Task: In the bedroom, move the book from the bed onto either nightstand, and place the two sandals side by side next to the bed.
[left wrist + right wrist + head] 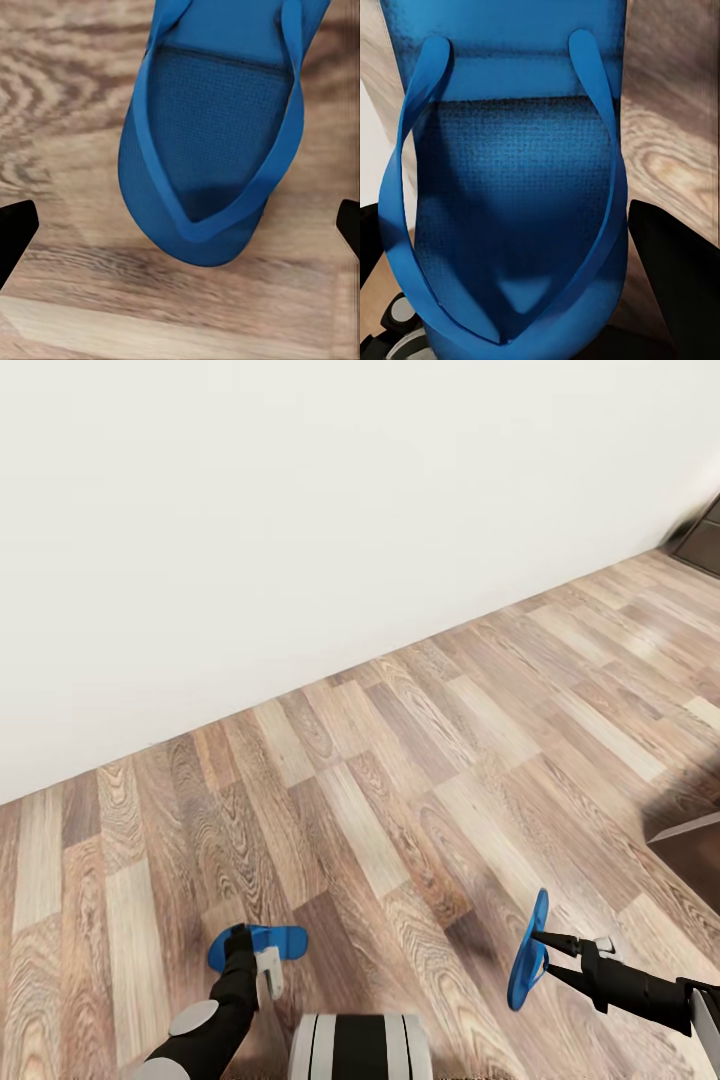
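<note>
Head view: our right gripper [541, 950], clamped on one sandal [527, 950] at five o'clock, could drop it; the left gripper [180, 225] gapes beside the other sandal [217, 135].

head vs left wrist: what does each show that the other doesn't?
Head alone: white wall, the right claw with a blue sandal standing on edge at its tips, dark furniture far right. Left wrist alone: the left sandal's thong straps and textured footbed, with that claw's fingertips spread wide at either side. Shared: left blue sandal, wood-plank floor.
</note>
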